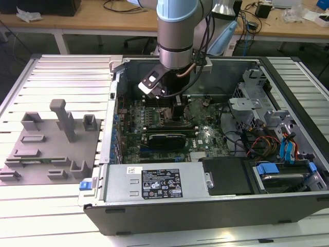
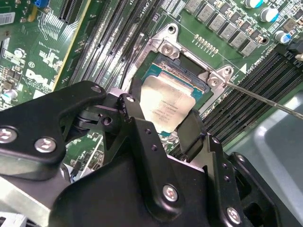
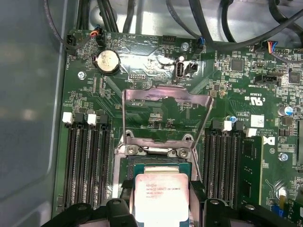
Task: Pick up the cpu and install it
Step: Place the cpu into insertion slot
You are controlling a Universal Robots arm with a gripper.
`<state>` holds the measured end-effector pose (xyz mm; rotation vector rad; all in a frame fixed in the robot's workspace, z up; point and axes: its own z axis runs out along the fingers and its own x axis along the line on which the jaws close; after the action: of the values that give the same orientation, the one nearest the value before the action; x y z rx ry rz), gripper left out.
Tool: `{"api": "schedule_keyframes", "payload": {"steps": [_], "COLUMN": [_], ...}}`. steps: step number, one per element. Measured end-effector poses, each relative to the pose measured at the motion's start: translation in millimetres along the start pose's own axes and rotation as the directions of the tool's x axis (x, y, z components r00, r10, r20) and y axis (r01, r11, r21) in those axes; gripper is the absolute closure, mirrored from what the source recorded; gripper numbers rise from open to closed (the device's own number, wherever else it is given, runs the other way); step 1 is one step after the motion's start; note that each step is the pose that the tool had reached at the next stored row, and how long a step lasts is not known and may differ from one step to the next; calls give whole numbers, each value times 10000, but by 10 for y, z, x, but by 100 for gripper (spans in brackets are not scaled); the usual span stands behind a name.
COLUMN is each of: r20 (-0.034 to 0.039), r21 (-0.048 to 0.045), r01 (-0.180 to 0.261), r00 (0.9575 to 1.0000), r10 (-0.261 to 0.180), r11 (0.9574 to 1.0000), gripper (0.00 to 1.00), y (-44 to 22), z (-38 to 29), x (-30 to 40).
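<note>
**Fingers (image 2: 191, 132) clamped on cpu (image 2: 165, 106) at the open socket (image 2: 189, 71)**

Two black fingers press against opposite edges of the cpu. Its silver top faces up, directly over the socket on the green motherboard (image 3: 142, 47). In the second wrist view the finger bodies cover the chip's nearest corner, and the first wrist view cuts the chip off at the picture's edge. Whether it sits fully down in the socket or is held just above it cannot be told.

The metal load plate (image 3: 165, 101) stands raised at the socket's far side, and a thin lever (image 2: 265, 100) runs off past one corner. Banks of dark memory slots (image 3: 87, 161) flank the socket on both sides. Beyond them lie a coin cell (image 3: 108, 61) and a tangle of black cables (image 3: 213, 19).

In the exterior view the arm (image 1: 177, 31) stands over the open computer case (image 1: 205, 216), and its wrist covers the middle of the board. A power supply (image 1: 154, 182) lies along the case's near wall, with blue drive brackets (image 1: 267, 168) toward the exterior view's right. A grey fixture tray (image 1: 51, 149) rests on the slatted counter (image 1: 67, 77) beside the case, at the exterior view's left.
</note>
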<state>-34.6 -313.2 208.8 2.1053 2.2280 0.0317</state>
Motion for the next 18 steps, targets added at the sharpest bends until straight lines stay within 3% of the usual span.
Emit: {"api": "schedule_keyframes", "payload": {"steps": [3, 5, 11, 13, 16, 18], "r20": [5, 6, 11, 41, -142, -151], "r21": [11, 43, 56, 73, 75, 74], "r01": [-95, -122, -177, -607, -652, -648], "r00": [10000, 9999, 9998, 9982, 9978, 9978], "r10": [95, 122, 177, 606, 653, 649], "r11": [10000, 9999, 9998, 9981, 9978, 9979], "gripper": [45, 45, 45, 45, 45, 45], "y": [0, -4, -4, -5, -5, -5], "z": [11, 55, 67, 71, 85, 86], "x": [0, 2, 4, 4, 9, 10]}}
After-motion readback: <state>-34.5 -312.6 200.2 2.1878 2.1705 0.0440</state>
